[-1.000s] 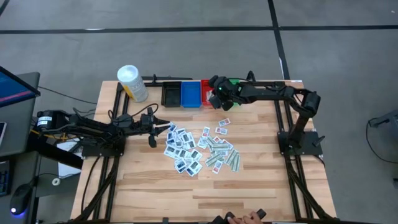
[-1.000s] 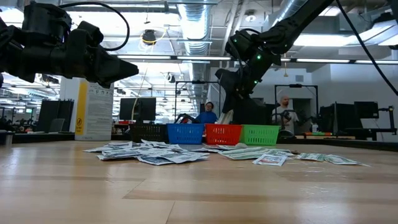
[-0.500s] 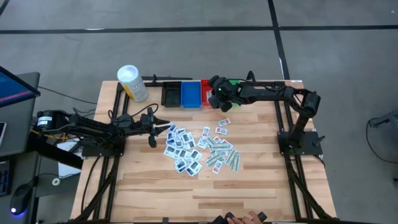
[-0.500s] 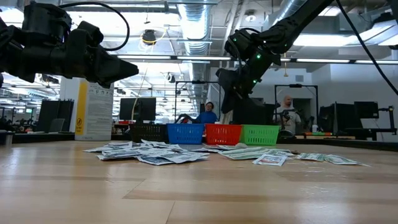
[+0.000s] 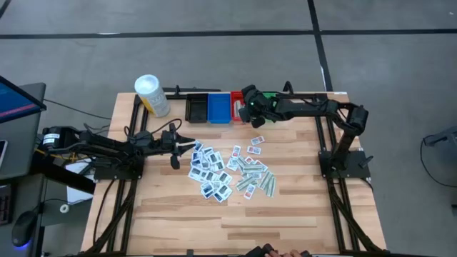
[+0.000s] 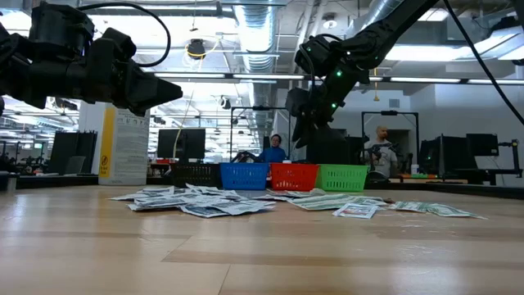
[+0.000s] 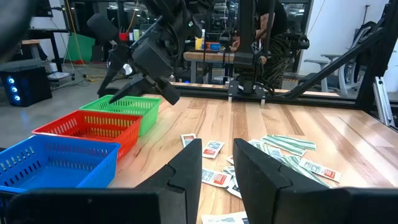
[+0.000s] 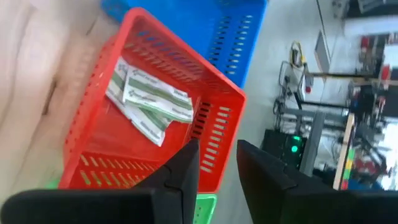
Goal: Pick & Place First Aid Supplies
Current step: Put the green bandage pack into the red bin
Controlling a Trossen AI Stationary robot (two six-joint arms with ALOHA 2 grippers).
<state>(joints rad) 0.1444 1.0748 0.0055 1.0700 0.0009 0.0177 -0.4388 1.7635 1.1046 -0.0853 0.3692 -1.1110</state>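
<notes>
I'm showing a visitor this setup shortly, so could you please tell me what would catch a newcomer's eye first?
Probably the heap of small packets scattered mid-table. Next, the row of bright bins along the far edge, where the right end effector hovers open above the red bin, which already holds a few green-striped packets. The left end effector waits beside the heap.

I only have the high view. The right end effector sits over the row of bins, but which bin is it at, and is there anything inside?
Observer: The right wrist view shows the right end effector over the red bin, which holds several green-grey strip packets.
Operator: Is it carrying a packet?
Observer: No. Its fingers stand apart with nothing between them.
Operator: And the left side?
Observer: The left end effector hovers open and empty above the table, facing the loose packets.
</notes>
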